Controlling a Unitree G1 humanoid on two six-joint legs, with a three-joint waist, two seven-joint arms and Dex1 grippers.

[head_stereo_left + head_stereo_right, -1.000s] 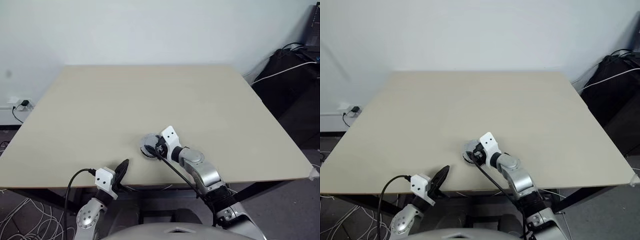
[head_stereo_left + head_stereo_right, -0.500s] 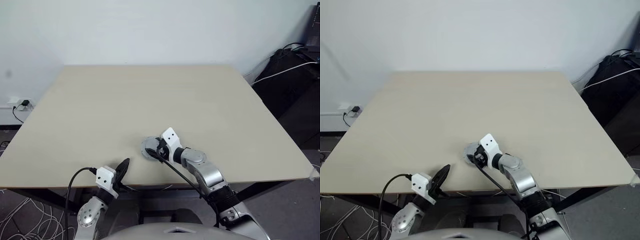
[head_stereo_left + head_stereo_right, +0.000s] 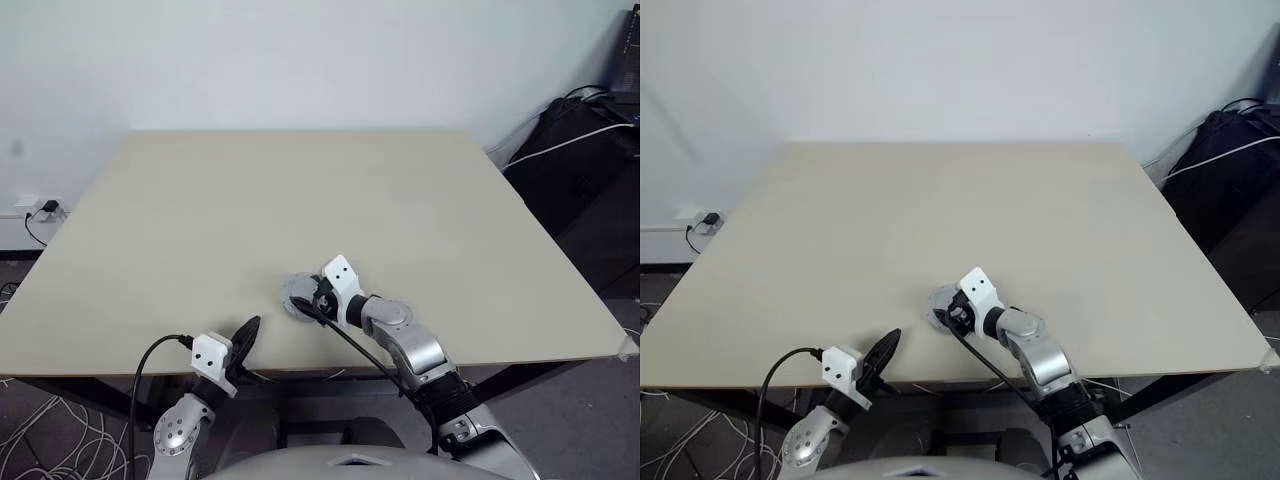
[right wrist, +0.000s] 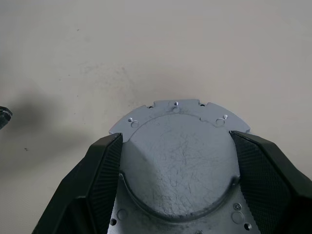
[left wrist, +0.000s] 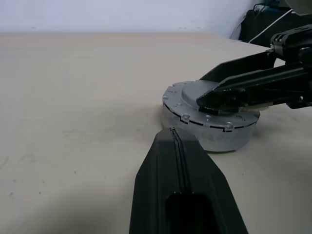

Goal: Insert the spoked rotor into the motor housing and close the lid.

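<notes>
Two grippers sit at my near edge of the desk [image 3: 300, 190]. My left gripper [image 3: 245, 333] hangs just over that edge, fingers clenched together and empty, pointing toward the metal stack. A little farther in, near the middle of the near edge, the lid [image 4: 178, 161] lies smooth grey face up on a round metal body I take for the motor housing [image 5: 222, 139]; its contents are hidden, so I cannot tell whether the rotor is inside. My right gripper [image 4: 178, 183] straddles the lid's raised centre, its ribbed fingers [image 4: 105, 185] spread wide at either side; contact is unclear. Beyond, pale bare tabletop runs to the far edge and a white wall [image 3: 300, 60]. Dark equipment and cables [image 3: 585, 140] stand past the far right corner.
</notes>
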